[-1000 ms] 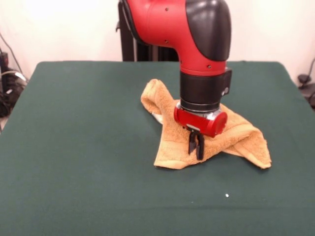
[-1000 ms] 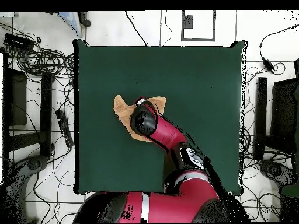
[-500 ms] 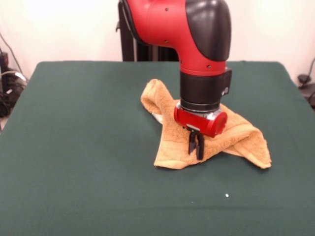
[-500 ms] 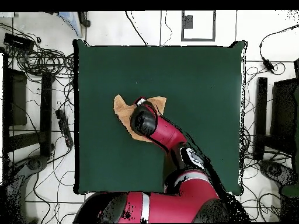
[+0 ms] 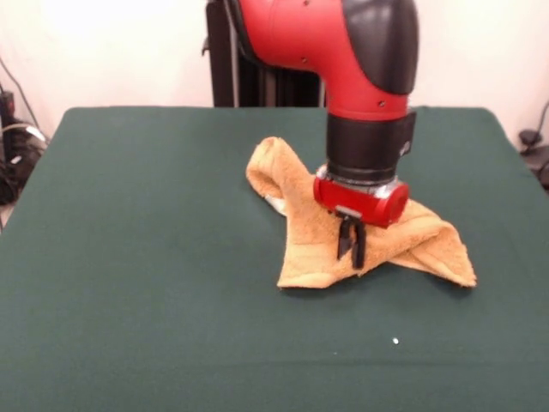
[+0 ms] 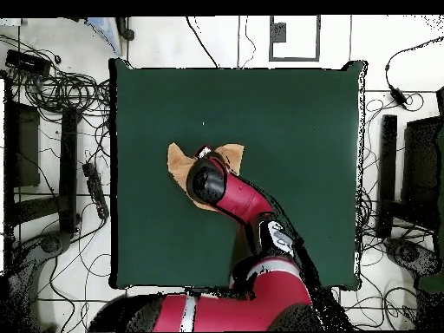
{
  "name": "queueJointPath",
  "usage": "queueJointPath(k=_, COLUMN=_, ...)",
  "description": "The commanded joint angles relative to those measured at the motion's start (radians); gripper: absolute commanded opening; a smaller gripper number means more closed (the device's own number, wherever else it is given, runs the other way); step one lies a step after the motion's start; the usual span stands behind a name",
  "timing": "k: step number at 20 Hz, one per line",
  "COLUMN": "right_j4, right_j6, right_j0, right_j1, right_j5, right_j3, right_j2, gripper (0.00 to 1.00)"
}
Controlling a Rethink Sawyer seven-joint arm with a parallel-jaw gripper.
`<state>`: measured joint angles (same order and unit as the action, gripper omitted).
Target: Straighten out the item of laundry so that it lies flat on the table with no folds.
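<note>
I see the orange-yellow towel lying crumpled near the middle of the dark green table, bunched into a rough three-pointed heap. One lobe rears up behind, while two flatter corners spread forward, folds crossing its centre

No legible text, label, brand, number or sign on anything here.
</note>
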<state>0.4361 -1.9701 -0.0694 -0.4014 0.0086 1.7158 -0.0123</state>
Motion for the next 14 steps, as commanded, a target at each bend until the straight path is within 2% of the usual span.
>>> queueJointPath(k=1, right_j4=-0.019, right_j6=-0.167, right_j0=0.169, right_j1=-0.145, right_j5=0.335, right_j3=0.084, right_j2=-0.106, gripper=0.00)
queueJointPath(k=8, right_j4=-0.083, right_j6=-0.174, right_j0=0.235, right_j1=-0.269, right_j5=0.580, right_j3=0.054, right_j2=-0.239, gripper=0.00)
queueJointPath(k=14, right_j4=-0.085, right_j6=-0.212, right_j0=0.255, right_j1=-0.317, right_j5=0.616, right_j3=0.090, right_j2=-0.256, gripper=0.00)
